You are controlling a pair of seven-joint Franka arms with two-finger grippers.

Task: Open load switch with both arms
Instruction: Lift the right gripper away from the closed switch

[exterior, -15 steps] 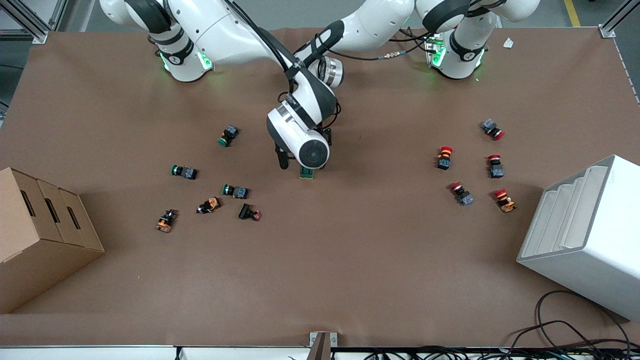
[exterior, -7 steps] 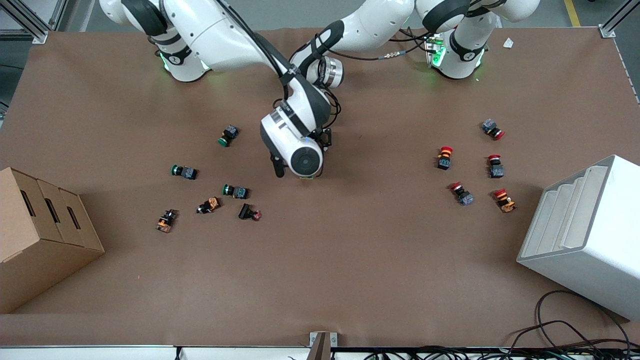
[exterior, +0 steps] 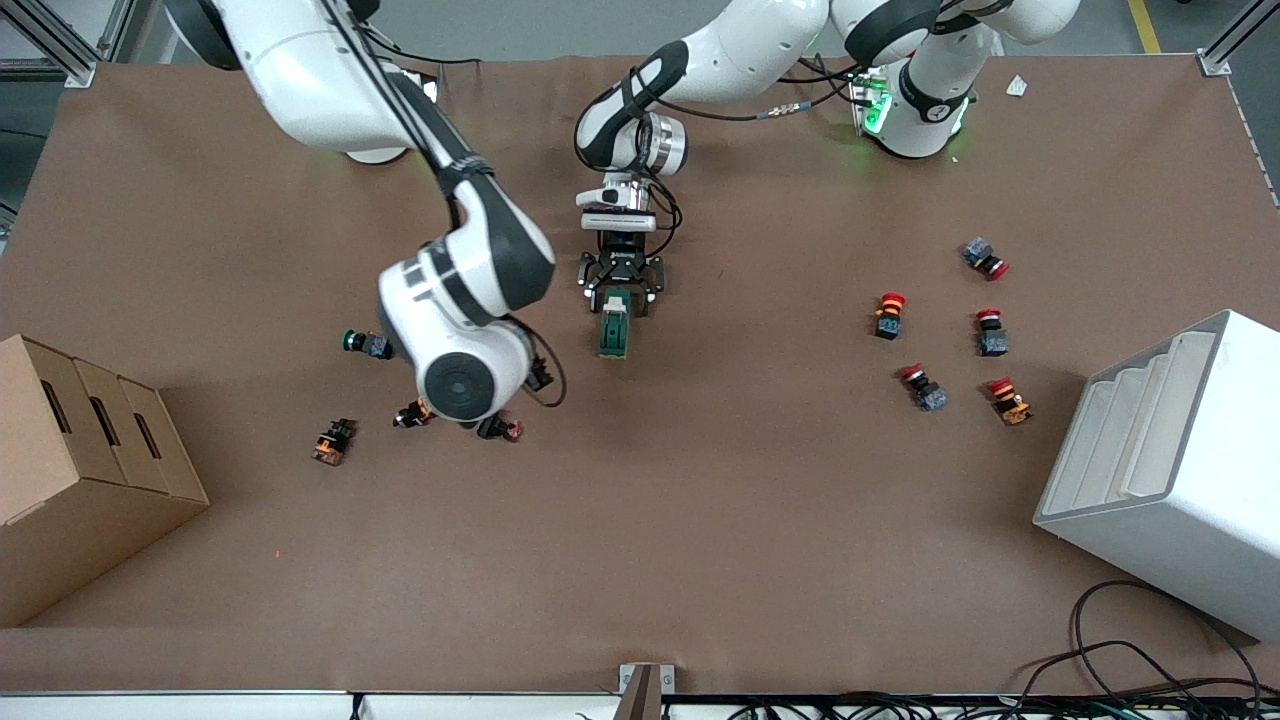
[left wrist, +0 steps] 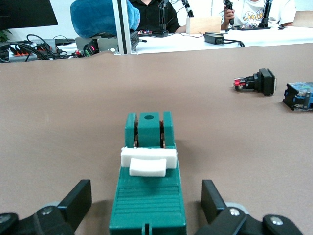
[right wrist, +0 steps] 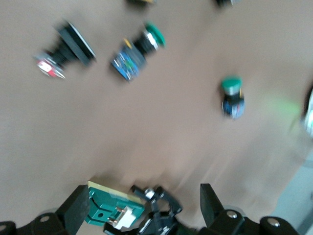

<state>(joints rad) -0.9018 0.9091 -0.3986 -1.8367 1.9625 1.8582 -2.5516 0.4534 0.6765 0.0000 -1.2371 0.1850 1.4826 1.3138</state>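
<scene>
The load switch is a dark green block lying mid-table, its white lever toward the end nearer the front camera. My left gripper is low at the switch's other end and open. Its fingers stand on either side of the green body with a gap on each side. My right gripper is open and holds nothing. It hangs in the air over the push buttons toward the right arm's end. From there the switch and the left gripper show below it.
Green, orange and black push buttons lie scattered under and around the right arm's wrist. Red-capped buttons lie toward the left arm's end. A cardboard box and a white rack stand at the table's two ends.
The right arm has swung away from the switch toward its own end, over the push buttons. That uncovers the switch and the left gripper, which stays at the switch.
</scene>
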